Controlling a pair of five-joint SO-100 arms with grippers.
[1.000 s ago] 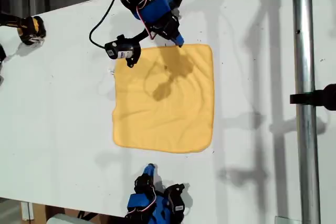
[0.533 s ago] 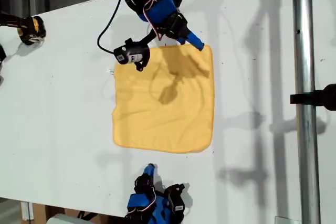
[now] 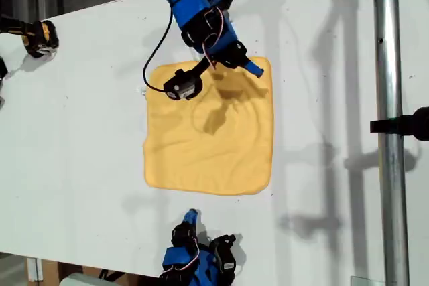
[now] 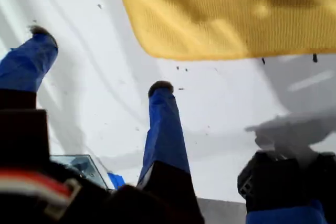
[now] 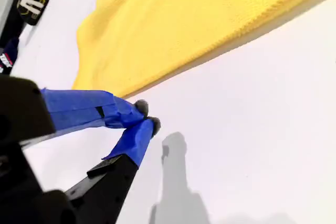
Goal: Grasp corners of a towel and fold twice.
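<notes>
**A:** Mid-table (image 3: pixel 80 132), towel (image 3: pixel 208 132) lying flat. Over its corner (image 3: pixel 263 65) at the exterior view's top right, my first gripper (image 3: pixel 249 67), spread wide, empty.

**B:** And my second gripper (image 5: pixel 144 118), pinched closed, just off the opposite edge.

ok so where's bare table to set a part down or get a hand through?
Widest bare table: exterior view's left, between the towel and the yellow-black object. Also the strip between towel and metal pole. Crowded in that view: towel's top edge under my first gripper, bottom edge by my second gripper.
</notes>
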